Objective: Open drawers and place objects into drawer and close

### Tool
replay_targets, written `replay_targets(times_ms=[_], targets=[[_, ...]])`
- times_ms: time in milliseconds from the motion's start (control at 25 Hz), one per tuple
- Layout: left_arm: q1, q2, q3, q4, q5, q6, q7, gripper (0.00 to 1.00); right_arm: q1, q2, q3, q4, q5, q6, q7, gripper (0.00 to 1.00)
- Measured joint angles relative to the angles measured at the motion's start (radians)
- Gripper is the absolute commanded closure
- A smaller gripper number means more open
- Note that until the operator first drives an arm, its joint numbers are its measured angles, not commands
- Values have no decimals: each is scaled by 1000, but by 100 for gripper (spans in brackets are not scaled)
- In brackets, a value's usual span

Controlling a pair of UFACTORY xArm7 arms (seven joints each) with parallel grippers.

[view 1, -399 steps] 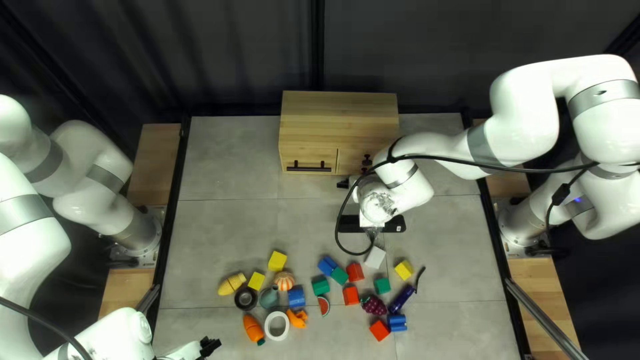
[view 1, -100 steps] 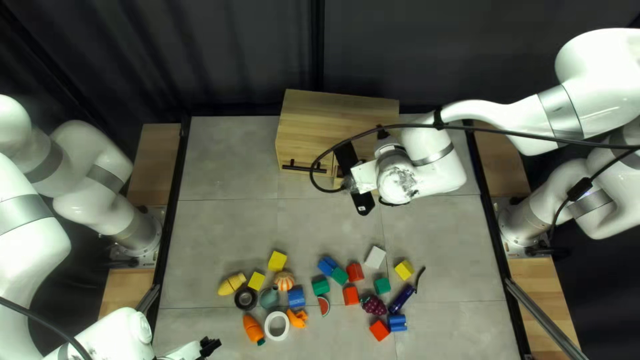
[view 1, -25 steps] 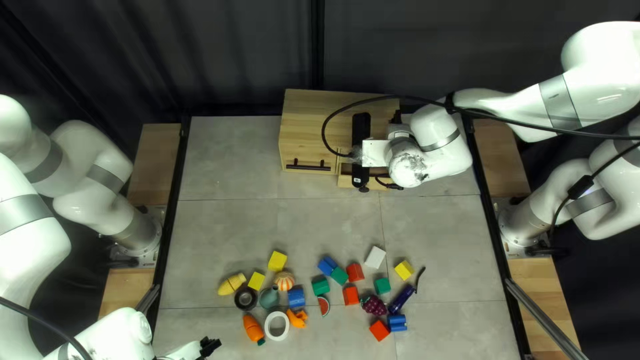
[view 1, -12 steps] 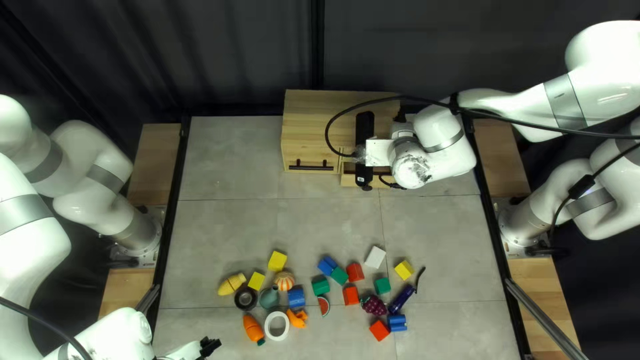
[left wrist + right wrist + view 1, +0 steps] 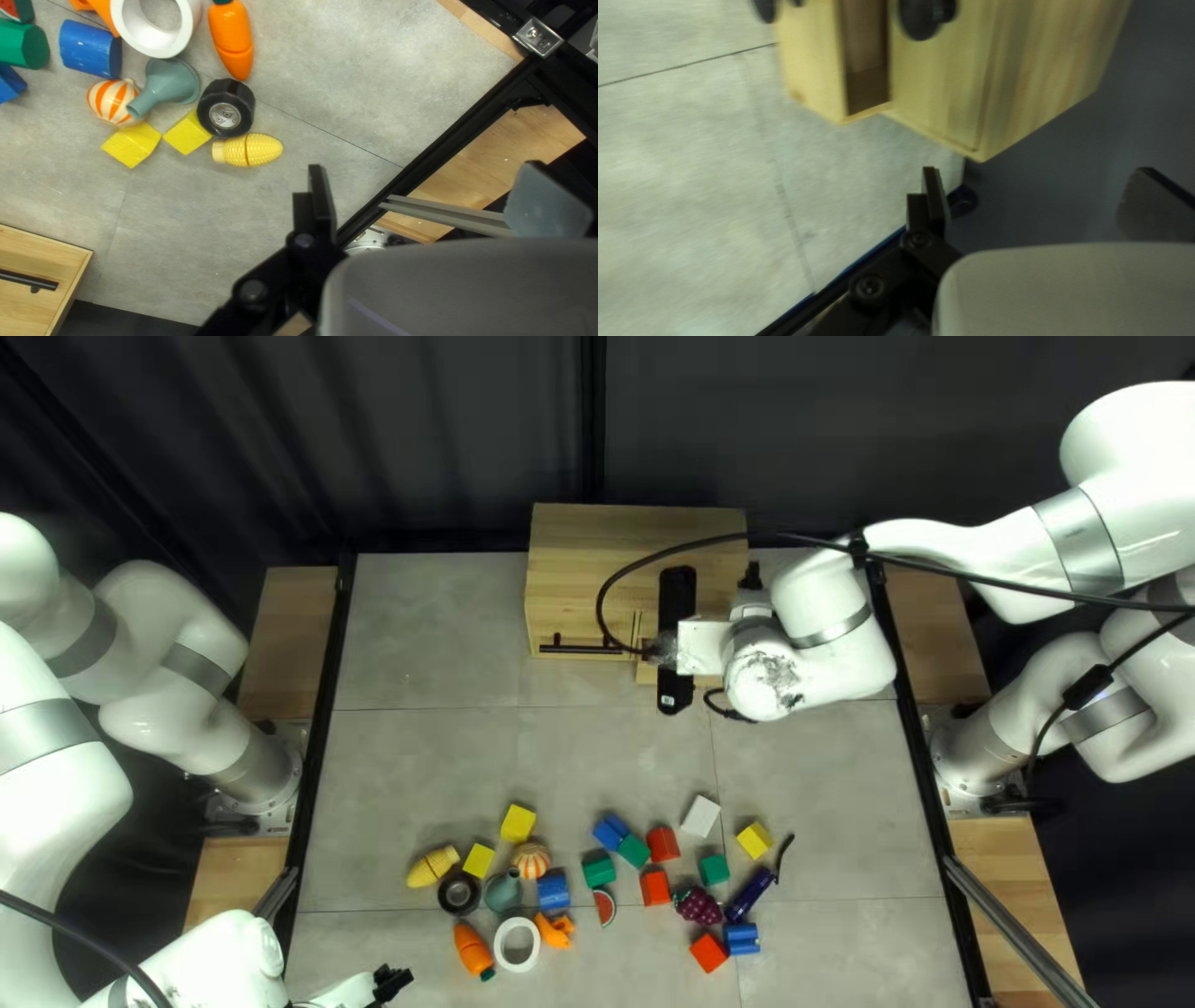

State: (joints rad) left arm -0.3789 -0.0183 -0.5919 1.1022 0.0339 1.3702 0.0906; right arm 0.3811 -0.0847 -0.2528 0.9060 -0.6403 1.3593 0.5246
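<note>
Right gripper (image 5: 676, 635): over the right part of the wooden cabinet (image 5: 598, 548), seen from above, fingertips hidden there. In its own wrist view the right gripper (image 5: 1038, 169) has its fingers (image 5: 934, 196) spread wide, a broad gap between. Drawer (image 5: 812, 62) stands pulled out ahead of and beside them, apart from the nearer finger, its hollow showing; dark round knob (image 5: 918, 18) on the cabinet front next to it. View somewhat blurred.

Left gripper (image 5: 396, 980): near edge of the table, left of the toys. Wrist view gives the left gripper (image 5: 425, 167) likewise wide apart. Ahead, clear of its fingers: toy corn (image 5: 247, 150), black wheel (image 5: 225, 109) just beside it, toy carrot (image 5: 232, 40) farther on.

Toys lie loose on the grey table (image 5: 423, 772), well short of the cabinet. White ring (image 5: 499, 946) beside the carrot; teal funnel (image 5: 503, 892) near the striped orange ball (image 5: 530, 860). Toward the right: white block (image 5: 701, 816), purple grapes (image 5: 697, 906), toy eggplant (image 5: 747, 896) touching or nearly touching a blue block (image 5: 742, 938); cannot tell which.
</note>
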Motion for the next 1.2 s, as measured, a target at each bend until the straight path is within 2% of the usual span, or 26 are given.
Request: replay_targets(times_ms=[200,600,840,1200], targets=[[0,0,0,0,0,0,0,0,29,11,26,21,89,-2,46,0],[0,0,0,0,0,0,0,0,26,54,16,29,221,-146,40,0],[0,0,0,0,0,0,0,0,12,84,2,60,236,-178,-45,0],[0,0,0,0,0,0,0,0,12,86,2,49,214,-194,-73,0]])
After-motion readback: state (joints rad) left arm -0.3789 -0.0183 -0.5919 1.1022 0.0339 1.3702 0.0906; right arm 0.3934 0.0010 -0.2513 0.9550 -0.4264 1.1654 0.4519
